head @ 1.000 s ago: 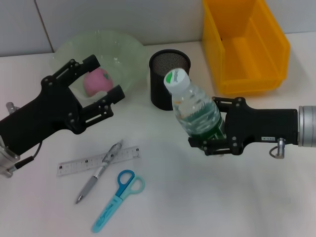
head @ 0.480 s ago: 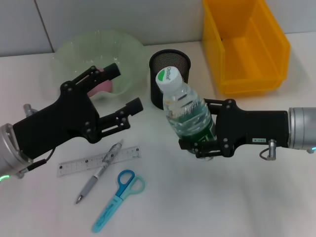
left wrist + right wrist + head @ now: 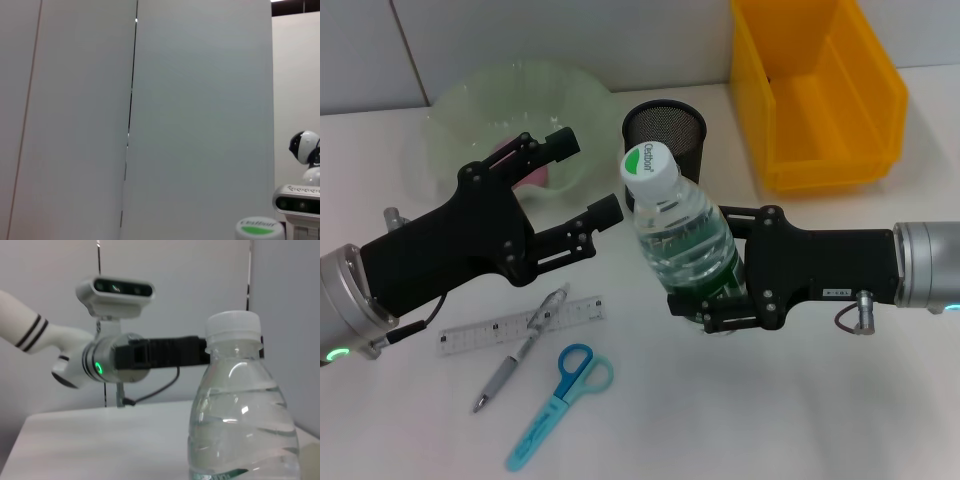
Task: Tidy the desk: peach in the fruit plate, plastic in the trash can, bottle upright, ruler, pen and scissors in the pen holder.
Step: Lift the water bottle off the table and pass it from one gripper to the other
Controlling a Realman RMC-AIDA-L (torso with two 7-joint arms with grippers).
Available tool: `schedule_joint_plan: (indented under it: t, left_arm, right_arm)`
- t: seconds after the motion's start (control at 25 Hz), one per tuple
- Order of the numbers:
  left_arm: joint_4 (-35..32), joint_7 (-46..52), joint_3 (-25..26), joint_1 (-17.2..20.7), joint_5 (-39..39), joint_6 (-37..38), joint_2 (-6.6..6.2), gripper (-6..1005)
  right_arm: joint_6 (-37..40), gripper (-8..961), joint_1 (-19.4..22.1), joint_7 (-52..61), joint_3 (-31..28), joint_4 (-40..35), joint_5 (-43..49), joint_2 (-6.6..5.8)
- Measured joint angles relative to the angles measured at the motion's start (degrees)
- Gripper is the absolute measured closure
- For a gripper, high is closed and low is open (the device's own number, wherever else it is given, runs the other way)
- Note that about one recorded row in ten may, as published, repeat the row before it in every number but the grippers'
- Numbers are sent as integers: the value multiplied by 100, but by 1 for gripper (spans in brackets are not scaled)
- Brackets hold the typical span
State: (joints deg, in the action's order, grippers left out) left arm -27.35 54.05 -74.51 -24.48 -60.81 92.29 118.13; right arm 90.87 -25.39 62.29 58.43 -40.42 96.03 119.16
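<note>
Head view, nearest first: the blue scissors (image 3: pixel 560 404), the pen (image 3: pixel 521 349) and the clear ruler (image 3: pixel 518 324) lie flat on the white desk (image 3: pixel 740 420), the pen lying across the ruler and the scissors just beside both.

Above them the two arms meet. The right gripper (image 3: pixel 720 290) is clamped around the lower body of the water bottle (image 3: pixel 680 240), which is held nearly upright with a slight lean, its green-and-white cap toward the mesh pen holder (image 3: pixel 663 155). Its base is clear of the desk. The left gripper (image 3: pixel 585 185) has its fingers spread wide, one finger near the bottle's shoulder and the other over the rim of the green fruit plate (image 3: pixel 470 100), where the pink peach (image 3: pixel 525 172) already lies, largely hidden.

Farther back, the yellow bin (image 3: pixel 815 95) sits well apart at the right. No plastic scrap is visible.

The step in hand appears to be handing the bottle from the right gripper to the left. To do it well, the right gripper should square the bottle to vertical, hold it steady, then release only once the left gripper has it. The left gripper should take the cap between its fingers gently, since a nudge there could tip the bottle.
</note>
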Motion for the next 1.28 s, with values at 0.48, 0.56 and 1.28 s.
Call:
schedule_joint_plan:
  t: [0.48,0.56,1.28]
  left_arm:
    - [255,-18,16,-37,40,373,34,222]
    - [262,-34,12,-41,41,374,35,223]
    - [567,-12,55,-204,62,507,52,231]
  right_arm:
    - [-82,150,-316,-342,-42,542,-95,-7]
    - [-85,150,-344,-377,-43,585,-95,-7]
    - [-134,144,-637,-616,-34,1092,-120,20]
